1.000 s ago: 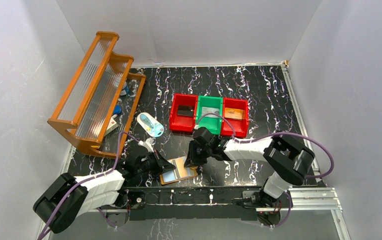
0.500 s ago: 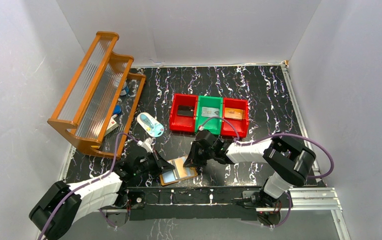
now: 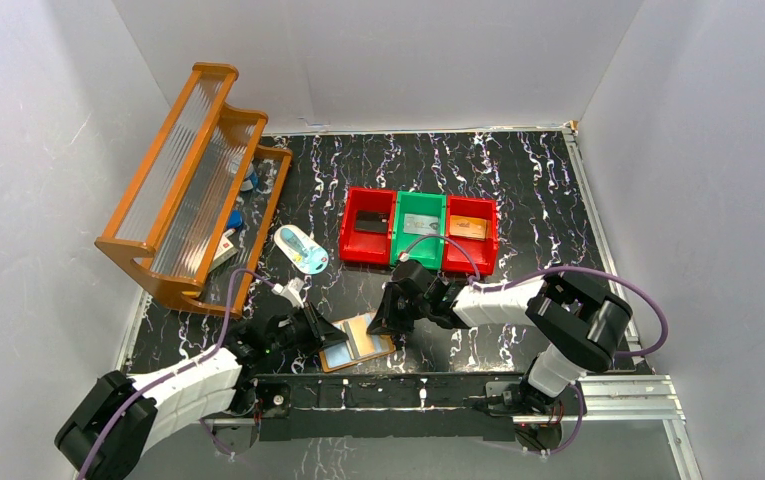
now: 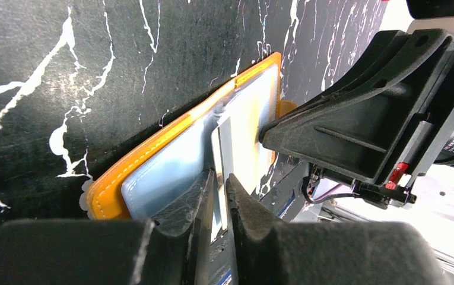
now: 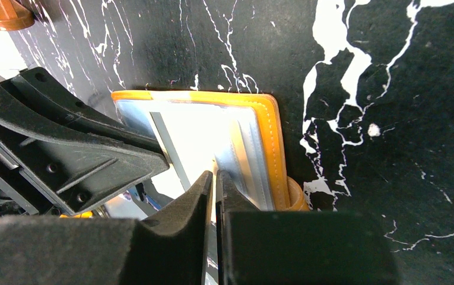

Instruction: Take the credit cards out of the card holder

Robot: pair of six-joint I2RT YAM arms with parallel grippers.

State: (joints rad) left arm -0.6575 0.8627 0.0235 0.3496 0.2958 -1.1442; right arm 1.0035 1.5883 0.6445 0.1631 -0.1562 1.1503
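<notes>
The orange card holder (image 3: 370,340) lies flat near the table's front edge, between my two grippers. My left gripper (image 3: 326,333) is at its left end, slightly open around the edge of a thin, pale blue-grey credit card (image 4: 219,142) that sticks out of the holder (image 4: 153,145). My right gripper (image 3: 386,322) is at the holder's right end. In the right wrist view it (image 5: 215,176) is shut on the clear sleeve of the holder (image 5: 269,142), beside the small orange tab. The card's edge (image 5: 168,139) runs towards the left gripper's fingers (image 5: 94,160).
A row of red and green bins (image 3: 418,228) holding flat items stands behind the grippers. A pale blue-and-white oval item (image 3: 301,249) lies at the left, next to a wooden rack (image 3: 193,190). The metal front rail (image 3: 408,390) runs just below the holder.
My left arm's elbow has drawn back towards the near left. Its gripper stays on the card. The holder and my right gripper have barely moved.
</notes>
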